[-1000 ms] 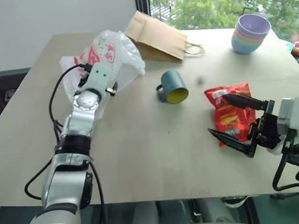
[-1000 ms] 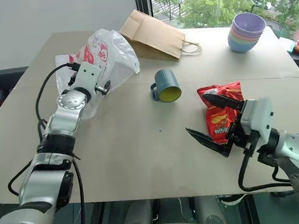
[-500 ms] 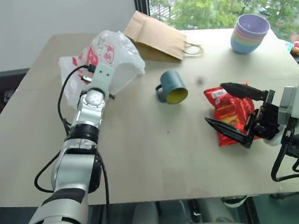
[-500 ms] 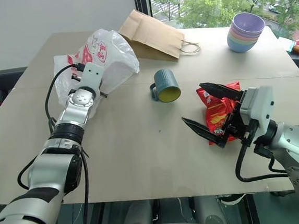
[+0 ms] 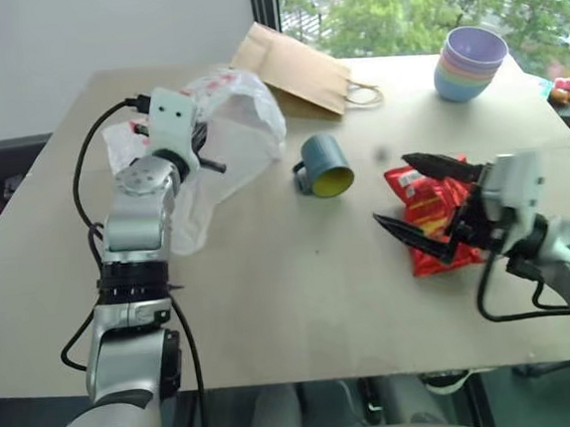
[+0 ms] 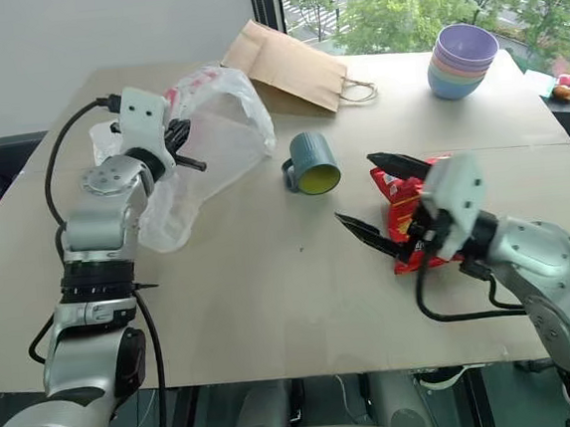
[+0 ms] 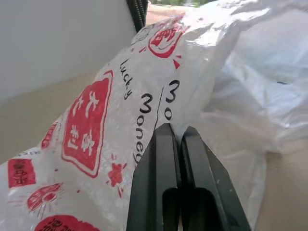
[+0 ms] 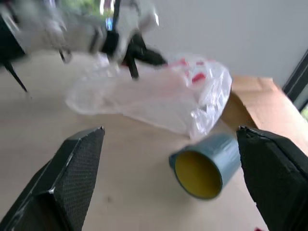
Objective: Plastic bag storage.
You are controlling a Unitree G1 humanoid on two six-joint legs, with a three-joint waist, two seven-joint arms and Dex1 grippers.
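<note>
The plastic bag (image 5: 243,127) is thin, translucent white with red print (image 7: 84,125), and sits at the table's far left. My left gripper (image 7: 174,131) is shut on a fold of it and holds that part lifted above the table, while the rest drapes down to the tabletop (image 6: 171,218). My right gripper (image 5: 393,190) stands wide open above the table's right half, level and pointing toward the bag, with nothing between its fingers (image 8: 79,159). It hovers just above the red snack packet.
A teal mug (image 5: 323,165) with a yellow inside lies on its side mid-table, between the two grippers. A red snack packet (image 5: 428,223) lies under the right gripper. A brown paper bag (image 5: 292,65) and stacked pastel bowls (image 5: 469,60) sit at the far edge.
The left gripper has risen and drawn back, pulling the bag's near part up off the table. The open right gripper has moved left, toward the mug.
</note>
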